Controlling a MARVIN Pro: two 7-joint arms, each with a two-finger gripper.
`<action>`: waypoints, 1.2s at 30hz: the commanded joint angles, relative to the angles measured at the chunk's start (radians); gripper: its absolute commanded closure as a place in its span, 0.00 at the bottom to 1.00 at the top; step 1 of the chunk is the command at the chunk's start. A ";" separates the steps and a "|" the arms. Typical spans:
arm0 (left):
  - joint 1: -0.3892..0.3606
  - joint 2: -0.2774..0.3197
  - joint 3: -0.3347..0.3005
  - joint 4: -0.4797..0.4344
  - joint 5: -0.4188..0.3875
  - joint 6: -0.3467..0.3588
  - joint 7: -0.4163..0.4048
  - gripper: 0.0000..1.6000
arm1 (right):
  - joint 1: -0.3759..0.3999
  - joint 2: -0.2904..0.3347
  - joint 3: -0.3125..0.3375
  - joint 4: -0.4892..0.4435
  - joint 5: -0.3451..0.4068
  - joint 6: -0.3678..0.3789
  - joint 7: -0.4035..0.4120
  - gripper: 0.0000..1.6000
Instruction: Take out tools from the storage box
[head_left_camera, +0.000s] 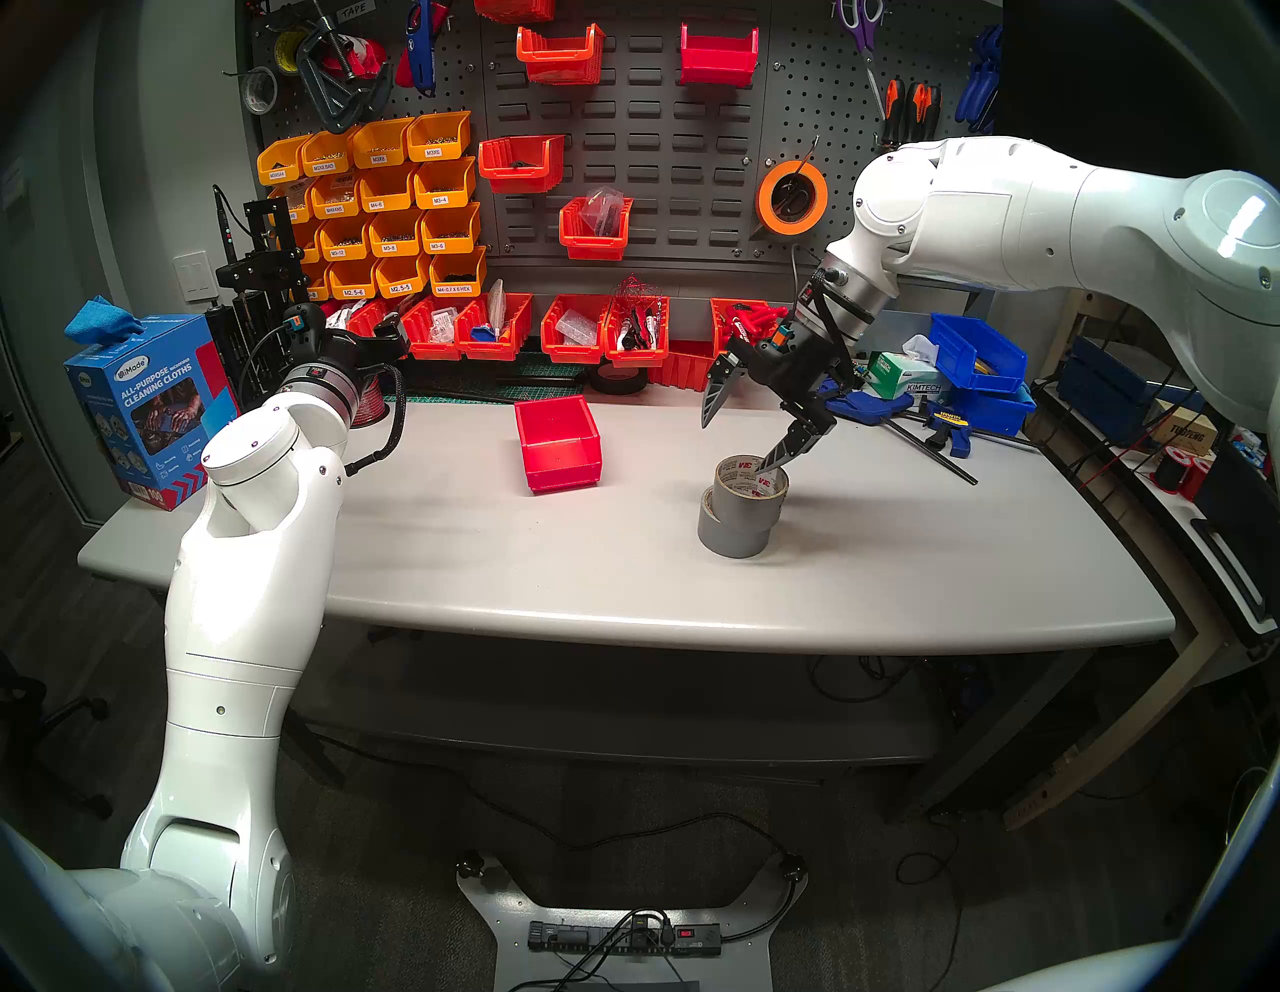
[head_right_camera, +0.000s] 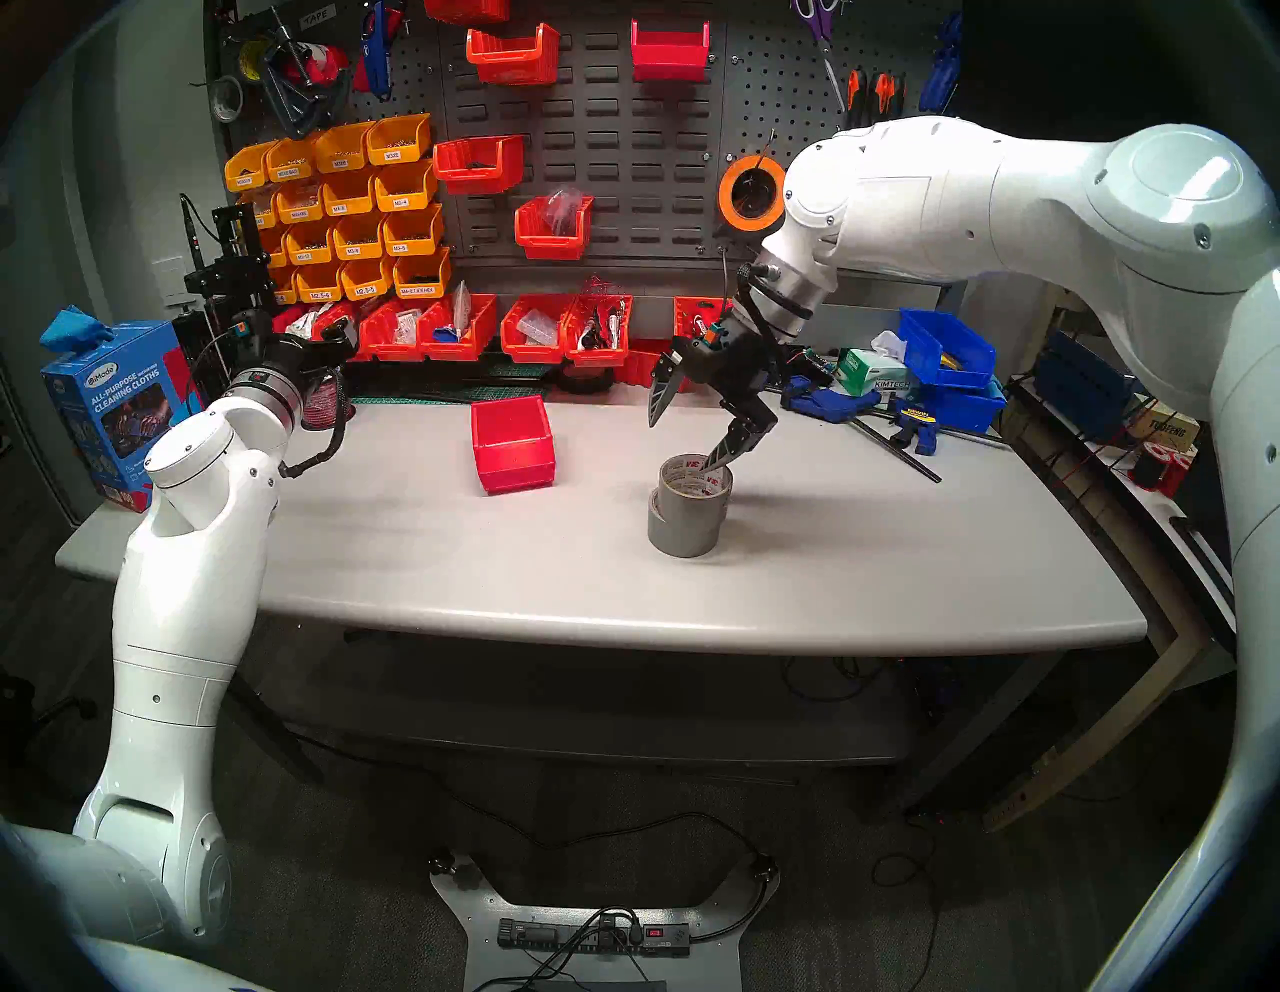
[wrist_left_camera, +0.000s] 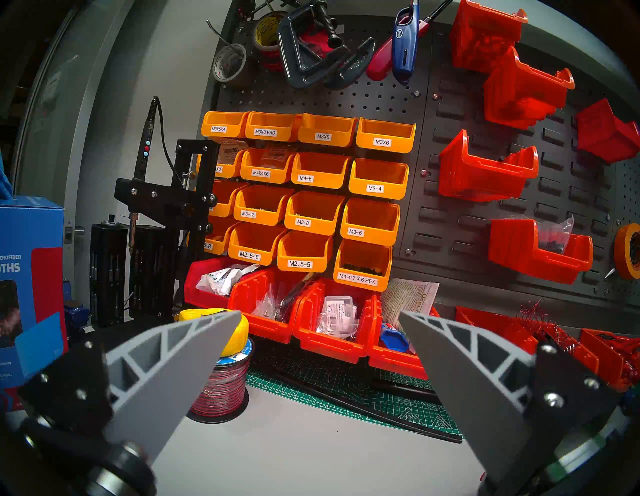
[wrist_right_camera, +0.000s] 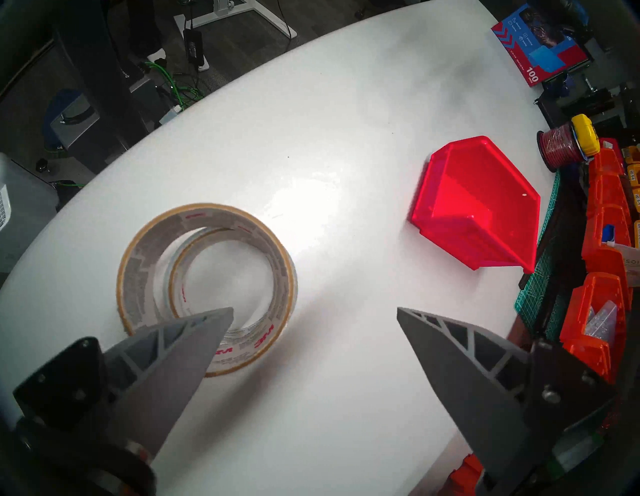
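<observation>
Two silver-grey tape rolls stand stacked on the table right of centre, the upper roll (head_left_camera: 751, 485) (head_right_camera: 695, 485) (wrist_right_camera: 138, 277) set slightly off the lower roll (head_left_camera: 733, 537) (head_right_camera: 682, 537). My right gripper (head_left_camera: 734, 445) (head_right_camera: 682, 445) (wrist_right_camera: 313, 310) is open just above them. One fingertip reaches into the upper roll's white core and the other hangs free to the left. The red storage box (head_left_camera: 557, 443) (head_right_camera: 512, 443) (wrist_right_camera: 478, 207) sits empty at mid-table. My left gripper (wrist_left_camera: 318, 315) is open and holds nothing, back at the table's left rear, facing the pegboard.
Orange-red parts bins (head_left_camera: 575, 332) line the table's back edge, with yellow bins (head_left_camera: 388, 208) on the wall above. Blue bins (head_left_camera: 976, 360), a tissue box and bar clamps (head_left_camera: 928, 422) lie at the right rear. A blue cloth box (head_left_camera: 149, 409) and a wire spool (wrist_left_camera: 221, 388) stand at the left.
</observation>
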 joint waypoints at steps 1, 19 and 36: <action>-0.014 -0.002 -0.002 -0.012 0.001 -0.006 0.002 0.00 | 0.045 -0.031 0.003 0.042 0.046 -0.009 0.101 0.00; -0.015 -0.002 -0.002 -0.012 0.001 -0.007 0.003 0.00 | -0.028 -0.006 0.099 0.259 0.225 -0.001 -0.120 0.00; -0.014 -0.001 -0.002 -0.011 0.000 -0.005 0.002 0.00 | -0.211 0.074 0.258 0.399 0.415 -0.030 -0.383 0.00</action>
